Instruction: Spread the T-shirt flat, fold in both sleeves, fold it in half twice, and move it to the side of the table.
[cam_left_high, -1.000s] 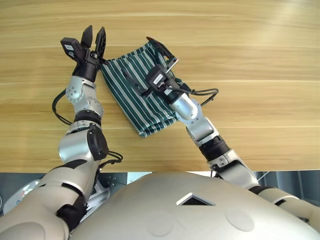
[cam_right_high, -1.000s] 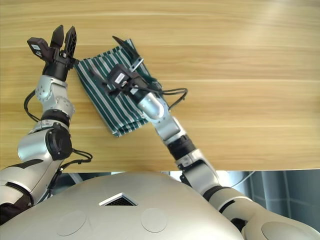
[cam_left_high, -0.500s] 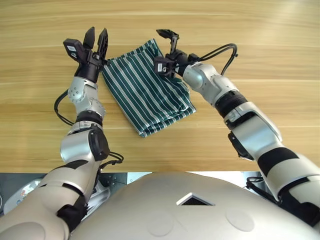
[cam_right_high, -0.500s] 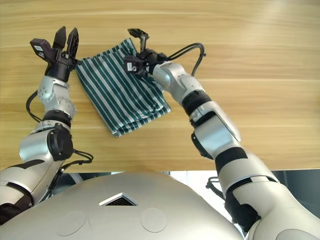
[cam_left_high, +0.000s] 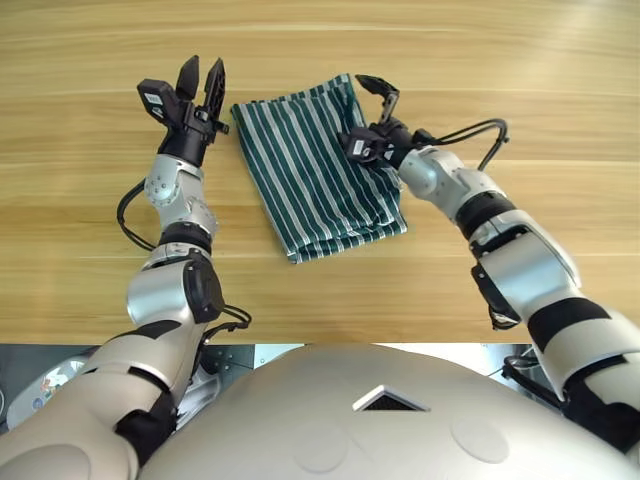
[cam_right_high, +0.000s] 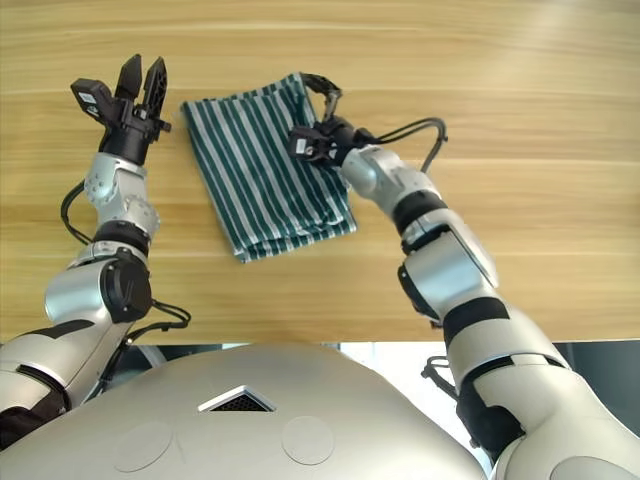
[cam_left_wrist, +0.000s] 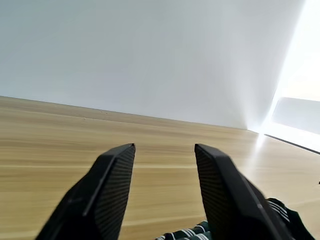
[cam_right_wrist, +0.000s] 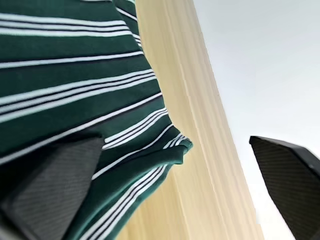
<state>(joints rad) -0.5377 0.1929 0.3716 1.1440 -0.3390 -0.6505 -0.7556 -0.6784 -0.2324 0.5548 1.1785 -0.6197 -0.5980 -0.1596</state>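
The green T-shirt (cam_left_high: 315, 165) with white stripes lies folded into a small rectangle on the wooden table (cam_left_high: 520, 60). My left gripper (cam_left_high: 200, 78) stands open just left of the shirt's far left corner, with a small gap between them and nothing between its fingers (cam_left_wrist: 112, 190). The shirt's edge (cam_left_wrist: 186, 234) peeks in below them. My right gripper (cam_left_high: 367, 105) is open at the shirt's far right corner. One finger (cam_right_wrist: 50, 185) lies on the striped cloth (cam_right_wrist: 75, 75) and the other (cam_right_wrist: 290, 170) is raised off it.
The pale wooden table (cam_right_high: 540, 120) stretches bare to the right of the shirt and beyond it. Its near edge (cam_left_high: 300, 342) runs close below the fold. A plain white wall (cam_left_wrist: 150, 50) rises behind the table's far side.
My right gripper has swung from the shirt's middle out to its far right corner. The shirt has slid a little to the right, leaving a gap to the left gripper.
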